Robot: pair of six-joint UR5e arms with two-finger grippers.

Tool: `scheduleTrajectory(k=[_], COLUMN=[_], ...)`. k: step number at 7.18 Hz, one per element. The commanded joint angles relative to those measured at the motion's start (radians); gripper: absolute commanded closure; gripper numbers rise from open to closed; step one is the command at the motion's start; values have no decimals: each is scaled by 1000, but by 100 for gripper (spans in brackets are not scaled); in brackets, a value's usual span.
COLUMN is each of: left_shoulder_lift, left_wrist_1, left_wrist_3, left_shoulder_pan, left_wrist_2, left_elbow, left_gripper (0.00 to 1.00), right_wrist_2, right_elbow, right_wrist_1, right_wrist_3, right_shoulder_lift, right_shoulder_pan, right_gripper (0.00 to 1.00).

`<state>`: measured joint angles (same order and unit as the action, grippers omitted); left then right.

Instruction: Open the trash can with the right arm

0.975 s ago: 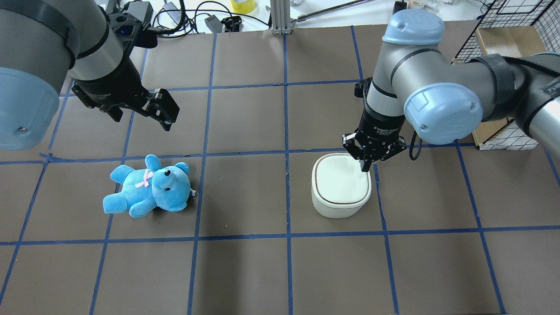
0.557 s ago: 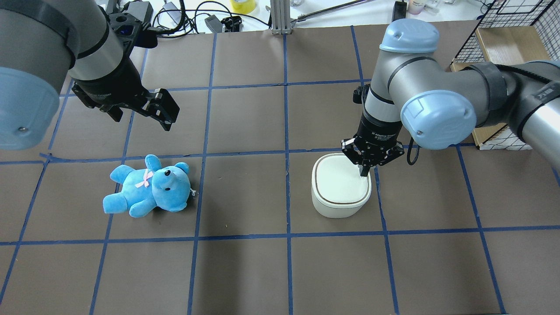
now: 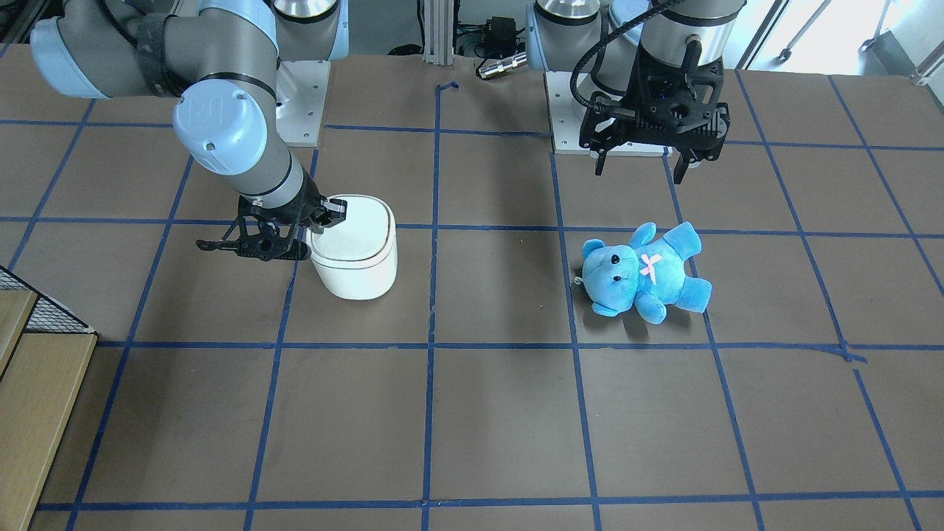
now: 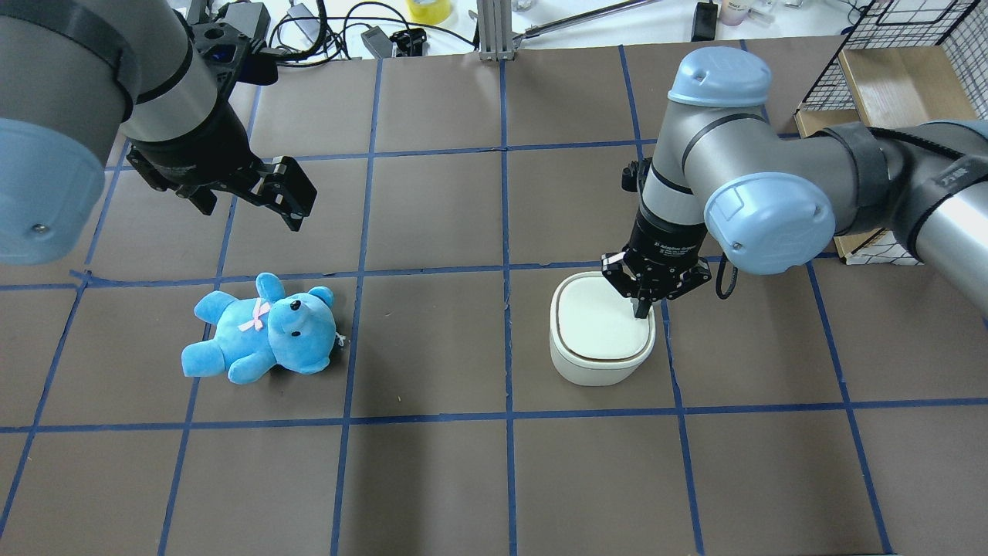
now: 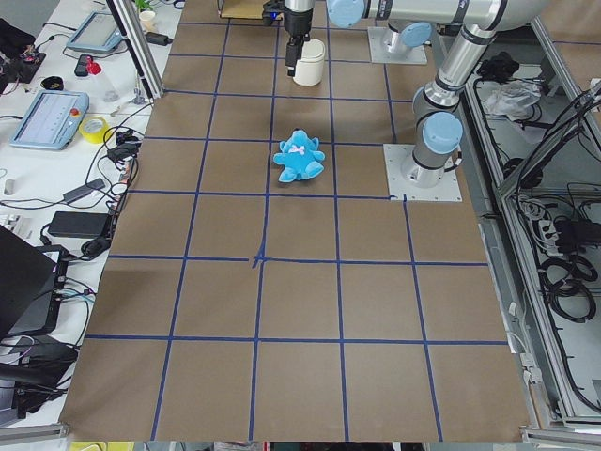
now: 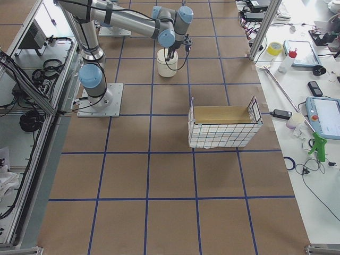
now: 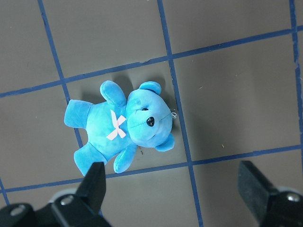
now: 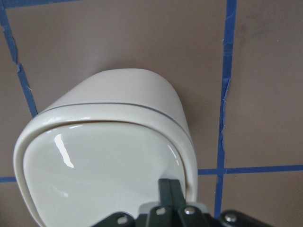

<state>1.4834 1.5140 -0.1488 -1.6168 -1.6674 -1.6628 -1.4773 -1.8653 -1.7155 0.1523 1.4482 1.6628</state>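
Where right claw (image 4: 642, 310) hangs, trash can (image 4: 596, 344) below

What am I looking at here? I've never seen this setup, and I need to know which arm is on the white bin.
Two robot arms stand at a taped table. Two pictures look down on it, one from behind the robot and one facing it. Two look along it from its ends, and two come from cameras on the wrists. On the table are a white bin, its lid apparently closed, and a blue bear. The right gripper is shut and empty, with its tips down at the lid's edge. Its wrist camera shows that lid close up. The left gripper hangs open in the air near the bear, holding nothing.
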Motion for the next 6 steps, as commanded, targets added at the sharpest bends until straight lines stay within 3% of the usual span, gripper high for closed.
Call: scheduleTrajectory(k=[1,6], left_shoulder_lift=[0,0], left_wrist_1=[0,0], left_wrist_3=[0,0], left_shoulder_pan=[0,0], left_wrist_2=[0,0], left_elbow=[0,0], left_gripper=[0,0], right_wrist_2=[0,0], right_elbow=[-3,-6], right_wrist_1=[-3,-10], right_wrist_3=[1,13], right_shoulder_lift=[0,3], right_shoulder_pan=[0,0], right_gripper=[100,100])
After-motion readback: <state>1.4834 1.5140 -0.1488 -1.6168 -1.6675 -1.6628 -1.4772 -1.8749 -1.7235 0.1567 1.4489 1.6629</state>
